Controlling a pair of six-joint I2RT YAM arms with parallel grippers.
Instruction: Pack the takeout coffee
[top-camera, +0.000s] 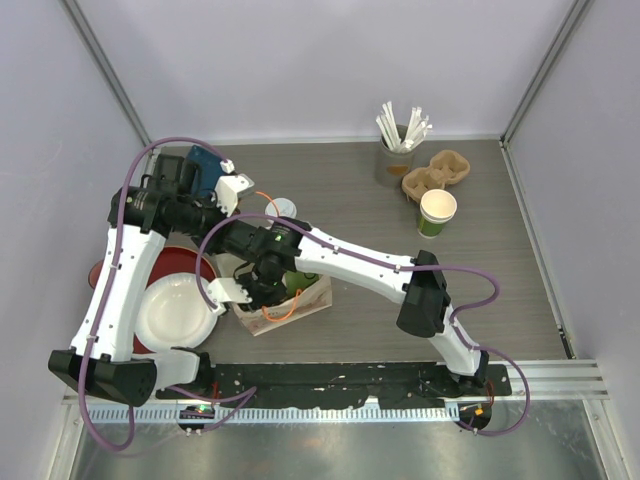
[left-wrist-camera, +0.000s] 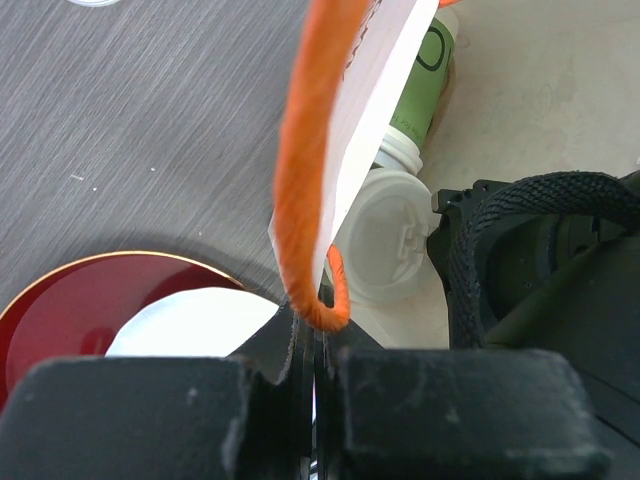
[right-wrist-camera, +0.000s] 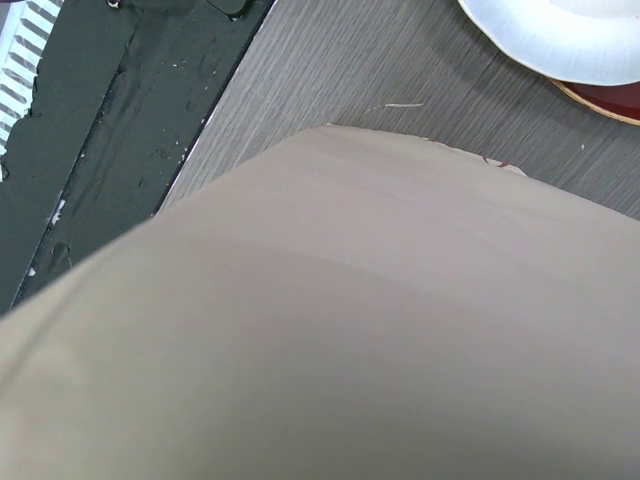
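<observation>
Left wrist view: left gripper (left-wrist-camera: 315, 350), bottom centre, pinches bag rim beside orange handle (left-wrist-camera: 300, 180); lidded cup (left-wrist-camera: 395, 235) inside bag. Right wrist view: mostly bag wall (right-wrist-camera: 350, 320); right gripper (top-camera: 265, 285) closed.

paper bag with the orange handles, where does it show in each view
Top external: paper bag low, left of centre.
Left wrist: its pale edge and orange handle rise up the middle.
Right wrist: its tan side fills most of the frame.
Shared landmark: white plate, seen in all three.
</observation>
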